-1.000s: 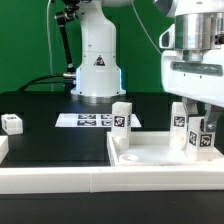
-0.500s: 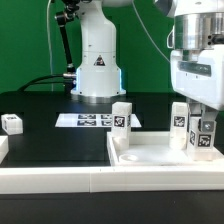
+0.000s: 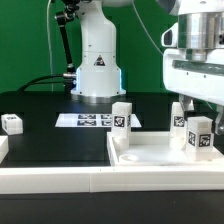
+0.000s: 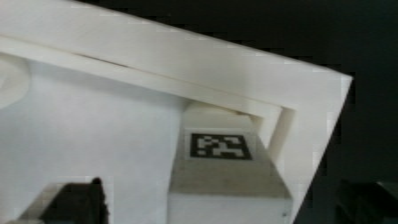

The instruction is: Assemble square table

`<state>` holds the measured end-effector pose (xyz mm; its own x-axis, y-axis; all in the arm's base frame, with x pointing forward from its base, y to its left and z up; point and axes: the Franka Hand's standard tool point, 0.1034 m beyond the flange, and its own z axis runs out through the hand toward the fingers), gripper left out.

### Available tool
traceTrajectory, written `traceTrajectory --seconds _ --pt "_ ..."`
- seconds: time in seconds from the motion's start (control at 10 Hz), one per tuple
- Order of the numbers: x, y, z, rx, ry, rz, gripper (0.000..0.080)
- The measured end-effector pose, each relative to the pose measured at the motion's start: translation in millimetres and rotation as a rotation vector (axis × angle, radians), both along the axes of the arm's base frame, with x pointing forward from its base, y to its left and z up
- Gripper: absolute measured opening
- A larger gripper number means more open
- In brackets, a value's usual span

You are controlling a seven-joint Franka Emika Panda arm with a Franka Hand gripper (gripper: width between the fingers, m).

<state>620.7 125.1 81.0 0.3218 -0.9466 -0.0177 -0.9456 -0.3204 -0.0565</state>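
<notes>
The hand (image 3: 198,106) hangs over one corner of the square table top (image 3: 150,158), spread wide and grasping nothing. In the wrist view its two dark fingers (image 4: 71,200) stand well apart on either side of the near leg (image 4: 224,165) without touching it. That short white peg stands upright directly below the hand, inside the raised rim of the tray-like top and close to its corner, with a black-and-white tag on the face turned toward the exterior view. Whether it is seated firmly in the top cannot be told. A second leg (image 3: 178,118) stands upright just behind the hand, at the tray's farther edge, and the hand's body partly hides it. A third leg (image 3: 121,116) stands upright at the tray's other far corner, well away from the hand toward the exterior view's left. The top itself lies flat on the black worktop (image 3: 40,108) beneath the hand. It rests against the long white border rail (image 3: 60,182), which runs across on the near side of the hand. A loose leg (image 3: 12,123) lies on the worktop far from the hand, at the exterior view's left edge. The marker board (image 3: 88,120) lies flat beyond the third leg, before the arm's white base (image 3: 96,62).
</notes>
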Motion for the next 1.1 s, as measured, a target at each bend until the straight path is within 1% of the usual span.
traceTrajectory --seconds 0.1,0.5,0.7,1.1 --pt "4.5 -2.5 0.2 -0.003 -0.037 0.084 0.0648" --pt "3.6 -2.1 -0.2 -0.021 -0.042 0.331 0.0649" --pt "5.2 -2.0 1.4 -0.053 -0.045 0.548 0.0649" --pt "6.9 -5.8 1.9 -0.073 -0.056 0.827 0.0649"
